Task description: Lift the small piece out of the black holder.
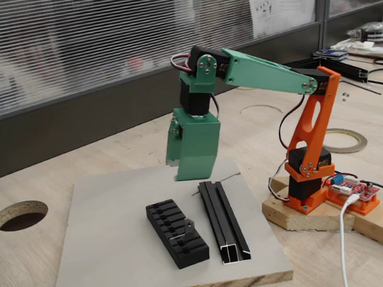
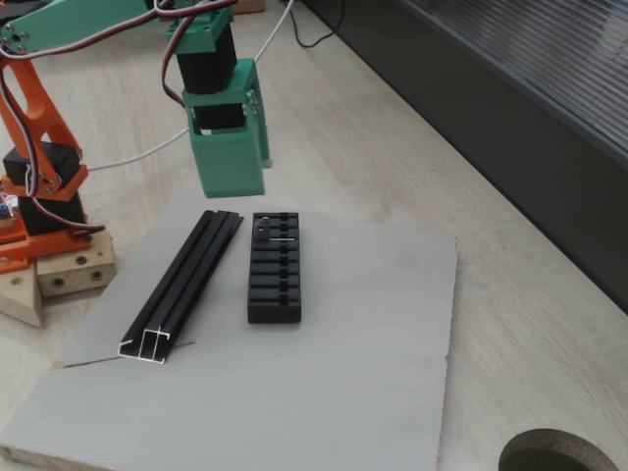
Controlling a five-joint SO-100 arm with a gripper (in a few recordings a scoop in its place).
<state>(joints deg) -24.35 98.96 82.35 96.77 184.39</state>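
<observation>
On the holder's end slot: the small piece point(image 1: 184, 231), a tiny thin grey-silver bent metal bracket, sits at one end of the slotted top; in the other fixed view it shows at the end nearer the arm point(image 2: 272, 233).
Holder: the black holder point(image 1: 177, 233), a matte black rectangular plastic block with a row of slots along its top, lies flat on the grey board point(image 2: 373, 324).
Beside it: a long narrow black channelled rail point(image 1: 224, 230) with a silver cut end lies alongside the holder, near but apart, also on the board.
Pincer: the green pincer point(image 2: 229, 157) hangs above the board, near the holder, touching nothing; its boxy green body hides the fingers, so I cannot tell whether they are spread or closed.
Arm pose: the orange base link point(image 1: 314, 135) rises upright, the green forearm point(image 1: 265, 72) reaches level over the board, and the wrist points straight down.
Bench: the pale wooden bench point(image 1: 114, 168) carries the board.
</observation>
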